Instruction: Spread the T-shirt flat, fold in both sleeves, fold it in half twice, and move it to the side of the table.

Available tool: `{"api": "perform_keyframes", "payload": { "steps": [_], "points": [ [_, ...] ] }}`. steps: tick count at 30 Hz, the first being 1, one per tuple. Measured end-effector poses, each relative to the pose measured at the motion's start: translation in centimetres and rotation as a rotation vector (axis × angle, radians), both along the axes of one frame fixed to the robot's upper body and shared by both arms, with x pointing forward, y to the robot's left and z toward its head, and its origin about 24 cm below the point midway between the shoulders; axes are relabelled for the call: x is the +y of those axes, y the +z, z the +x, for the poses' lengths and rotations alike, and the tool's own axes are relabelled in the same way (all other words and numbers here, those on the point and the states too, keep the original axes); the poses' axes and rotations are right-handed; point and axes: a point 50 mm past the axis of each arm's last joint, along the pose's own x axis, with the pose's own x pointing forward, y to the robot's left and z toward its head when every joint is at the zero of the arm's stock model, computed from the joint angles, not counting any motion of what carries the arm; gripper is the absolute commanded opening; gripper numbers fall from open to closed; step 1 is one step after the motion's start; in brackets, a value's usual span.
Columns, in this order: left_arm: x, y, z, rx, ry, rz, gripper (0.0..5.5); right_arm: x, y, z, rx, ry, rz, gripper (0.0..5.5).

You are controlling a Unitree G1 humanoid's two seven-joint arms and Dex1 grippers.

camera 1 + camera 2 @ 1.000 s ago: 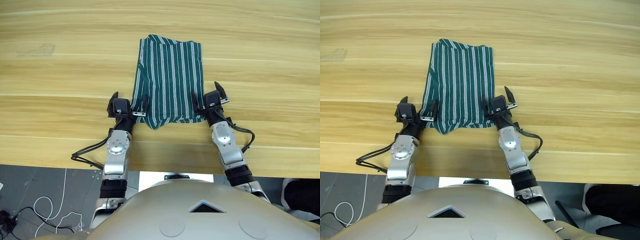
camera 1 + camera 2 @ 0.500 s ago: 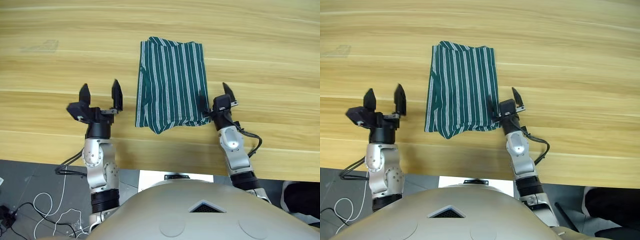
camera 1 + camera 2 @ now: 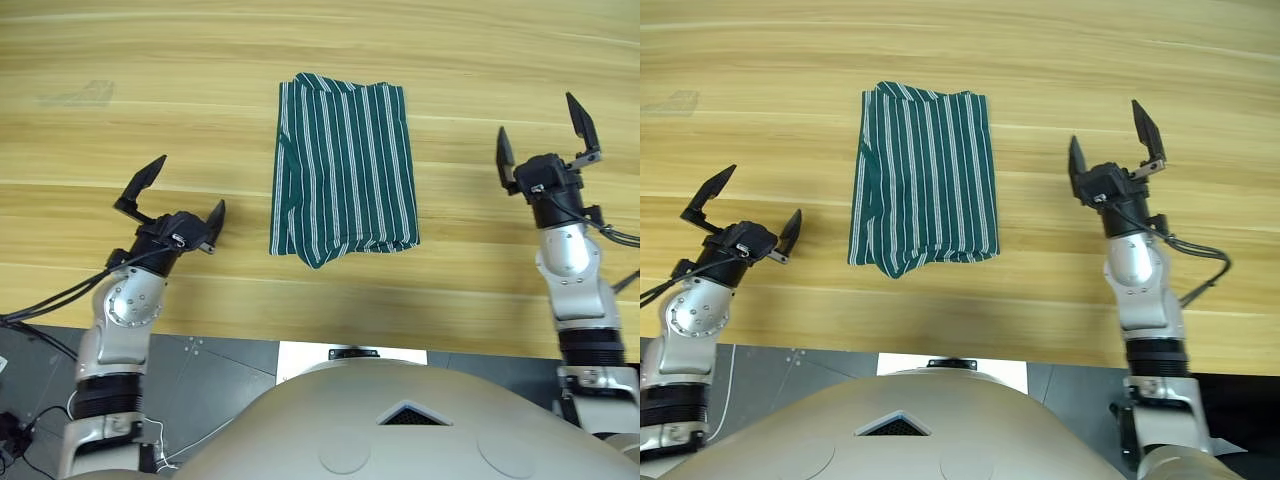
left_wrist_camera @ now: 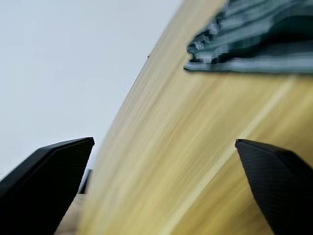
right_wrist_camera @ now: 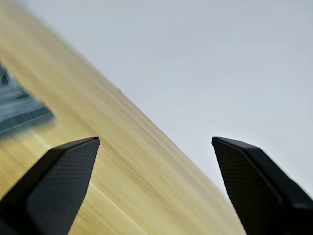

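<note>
Left eye view: a dark green, white-striped T-shirt (image 3: 345, 170), folded into a compact upright rectangle, lies on the light wooden plank desk (image 3: 150, 60). It sits in the middle of the desk rather than at a side. Its corner towards 7 o'clock sags into a small loose point. The left claw (image 3: 185, 190) hovers at about 8 o'clock of the T-shirt, well apart from it. Its two black fingers are spread wide and grip nothing. The right claw (image 3: 540, 135) stands at about 3 o'clock of the T-shirt, also well apart. It too is spread wide and empty, with its fingers pointing towards 12 o'clock.

Right eye view: the same layout, with bare wood between the cloth and each claw.

Left wrist view: two black fingers (image 4: 44, 181) gape wide over the desk, and the stacked striped folds lie beyond them, blurred.

Right wrist view: black fingers (image 5: 54, 176) are parted wide, with a blurred edge of the cloth off to one side.
</note>
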Motion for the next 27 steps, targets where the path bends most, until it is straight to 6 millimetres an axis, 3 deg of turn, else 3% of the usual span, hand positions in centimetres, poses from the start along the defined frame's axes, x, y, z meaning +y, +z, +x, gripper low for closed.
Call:
{"api": "perform_keyframes", "payload": {
  "steps": [2, 5, 9, 13, 18, 27],
  "points": [
    [0.2, -0.3, 0.3, 0.014, -0.112, 0.183, 5.36, -1.7, -1.2, -0.6, 0.019, 0.064, -0.256, 4.25],
    [-1.1, -0.5, 0.9, 0.014, -0.309, 0.289, 5.36, -1.5, -3.2, -2.0, 0.070, 0.309, -0.435, 4.25],
    [-3.8, -0.7, 1.3, 0.036, -0.529, 0.276, 5.36, -0.6, -3.7, -3.7, 0.083, 0.577, -0.455, 4.25],
    [-5.7, -0.5, 1.1, 0.063, -0.678, 0.265, 5.36, -0.2, -3.7, -4.2, 0.070, 0.673, -0.453, 4.25],
    [-6.2, -0.2, 1.5, 0.088, -0.749, 0.280, 5.36, 1.5, -4.1, -4.6, 0.042, 0.747, -0.392, 4.25],
    [-6.5, 0.0, 2.2, 0.107, -0.801, 0.276, 5.36, 4.2, -4.7, -3.3, -0.006, 0.799, -0.335, 4.25]
  ]
}}
